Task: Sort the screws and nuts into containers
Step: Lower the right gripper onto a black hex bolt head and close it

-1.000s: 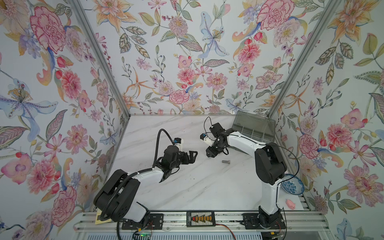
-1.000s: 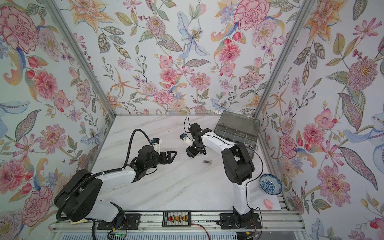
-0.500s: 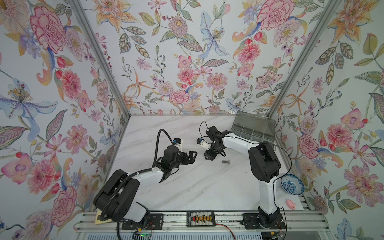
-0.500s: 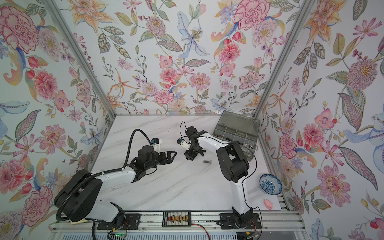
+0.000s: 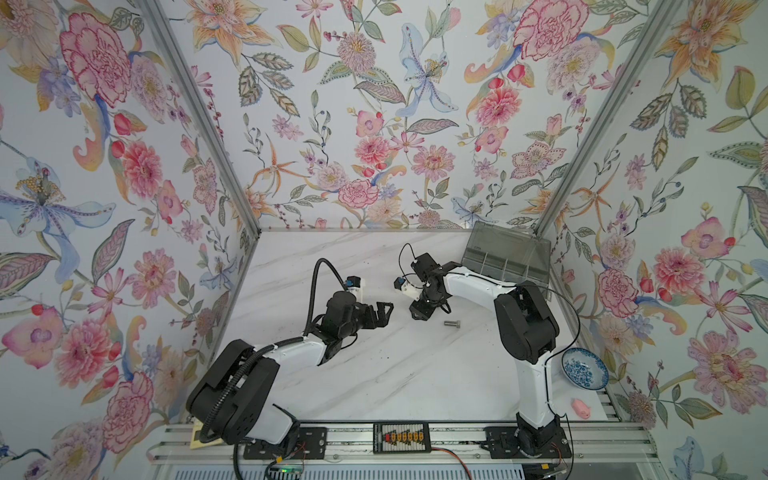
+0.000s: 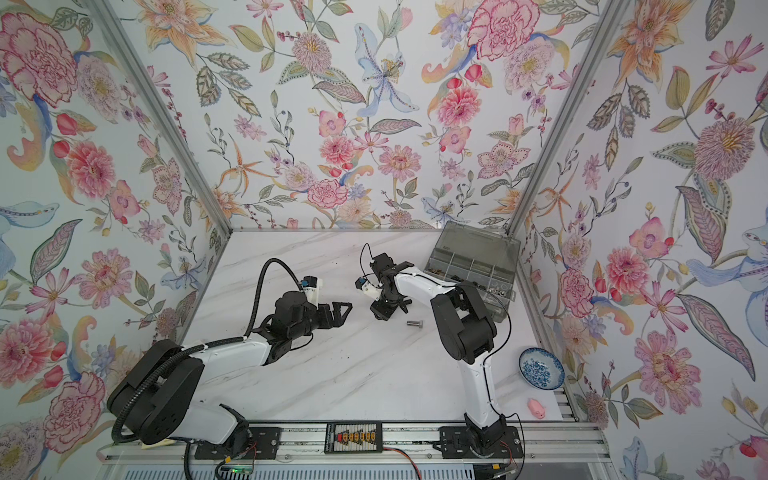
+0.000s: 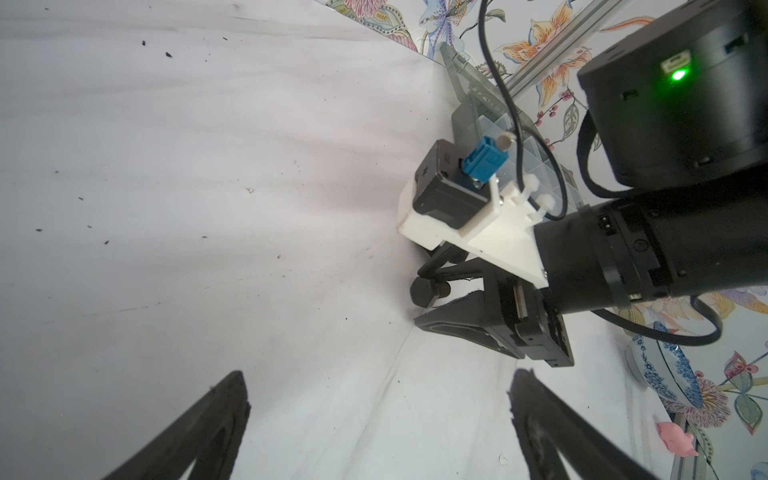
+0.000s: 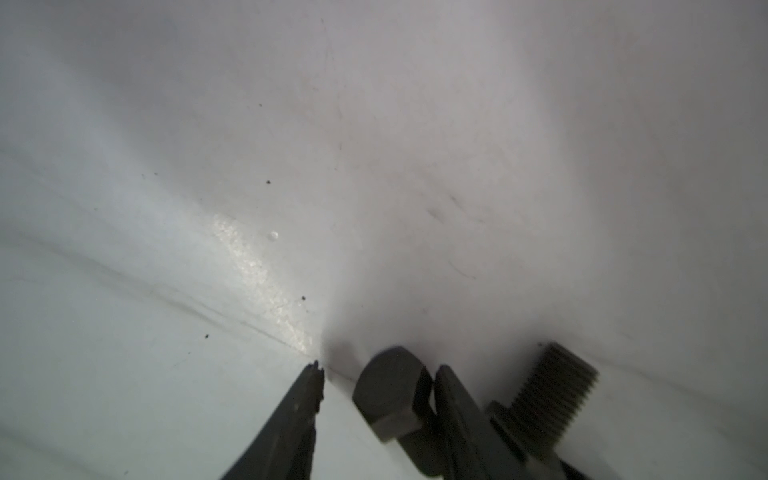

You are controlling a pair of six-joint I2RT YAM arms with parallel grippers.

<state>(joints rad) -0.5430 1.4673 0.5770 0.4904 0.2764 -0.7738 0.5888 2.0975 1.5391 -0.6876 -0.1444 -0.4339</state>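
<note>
In the right wrist view, my right gripper [image 8: 380,370] is down at the marble table, open, with its jaws either side of a black hex-head screw [image 8: 392,395]. One finger [image 8: 451,399] touches the head and a gap shows on the other side. A grey threaded screw [image 8: 548,390] lies just outside that finger. In both top views a silver bolt [image 5: 452,323] [image 6: 414,323] lies on the table just right of this gripper [image 5: 419,315] [image 6: 381,315]. My left gripper [image 5: 384,311] [image 7: 380,395] hovers open and empty to the left. The smoky-grey containers box [image 5: 505,259] [image 6: 473,266] stands open at the back right.
A blue-and-white bowl [image 5: 585,368] [image 6: 541,368] and a small pink toy [image 5: 582,408] sit at the table's right front edge. Floral walls close in three sides. Dark specks dot the marble table [image 5: 374,374].
My right gripper has shifted slightly left and down to the table, and its jaws have narrowed around the black screw. The left arm has not moved.
</note>
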